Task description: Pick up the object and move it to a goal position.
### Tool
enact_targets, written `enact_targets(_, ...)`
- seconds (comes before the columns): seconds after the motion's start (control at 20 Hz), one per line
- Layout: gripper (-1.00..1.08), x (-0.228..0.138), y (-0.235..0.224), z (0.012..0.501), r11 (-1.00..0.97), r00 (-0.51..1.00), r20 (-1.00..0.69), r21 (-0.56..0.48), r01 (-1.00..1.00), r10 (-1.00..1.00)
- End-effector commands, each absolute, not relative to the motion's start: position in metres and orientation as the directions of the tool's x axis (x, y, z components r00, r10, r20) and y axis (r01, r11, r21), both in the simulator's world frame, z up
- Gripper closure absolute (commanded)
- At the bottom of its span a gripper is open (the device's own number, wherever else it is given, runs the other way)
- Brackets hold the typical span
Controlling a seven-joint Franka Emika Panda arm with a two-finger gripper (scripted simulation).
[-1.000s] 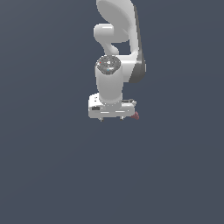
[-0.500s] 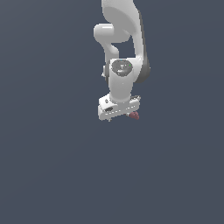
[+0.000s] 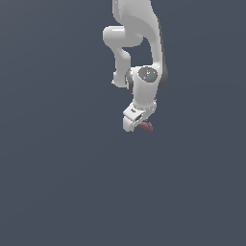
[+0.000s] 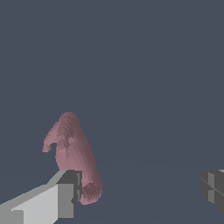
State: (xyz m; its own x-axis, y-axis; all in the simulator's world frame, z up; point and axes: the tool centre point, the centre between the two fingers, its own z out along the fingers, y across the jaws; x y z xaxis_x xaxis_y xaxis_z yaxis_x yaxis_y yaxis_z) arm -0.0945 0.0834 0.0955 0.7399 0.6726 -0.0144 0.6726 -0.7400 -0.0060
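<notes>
**Jaws spread, object against one finger**

In the wrist view the gripper (image 4: 140,192) has its jaws spread wide. One finger (image 4: 65,194) shows as a pale grey block with a darker pad at its tip; the other finger (image 4: 213,189) is only partly in the picture, a dark grey block at the edge. A broad stretch of plain grey-blue ground lies between them.

The object (image 4: 72,155) is a dull red, lumpy, drawn-out thing with a rounded end and a small nub sticking out from one side. It sits against the pale finger, overlapping its tip and reaching out past it. Its lower end bulges just beside the dark pad, on the side facing the gap. It is well apart from the other finger, so nothing pinches it from both sides. Whether it truly touches the pad or only lies close by cannot be told.

In the exterior view the arm (image 3: 139,48) hangs down from the top, with the gripper (image 3: 136,123) at its lower end. The object (image 3: 146,126) peeps out as a small maroon sliver just under the hand, toward the exterior view's right. The fingers themselves are too small to make out there.
</notes>
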Motion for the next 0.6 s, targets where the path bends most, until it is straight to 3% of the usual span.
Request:
enact_targets(0.0, -0.92, -0.108, 0.094, 0.089, -0.670, 0.670, -0.011, -0.004, 0.743, 0.743)
enact_targets(0.55, -0.92, -0.145, 0.122, 0.073, -0.460, 0.460, -0.001, 0.000, 0.888, 0.888)
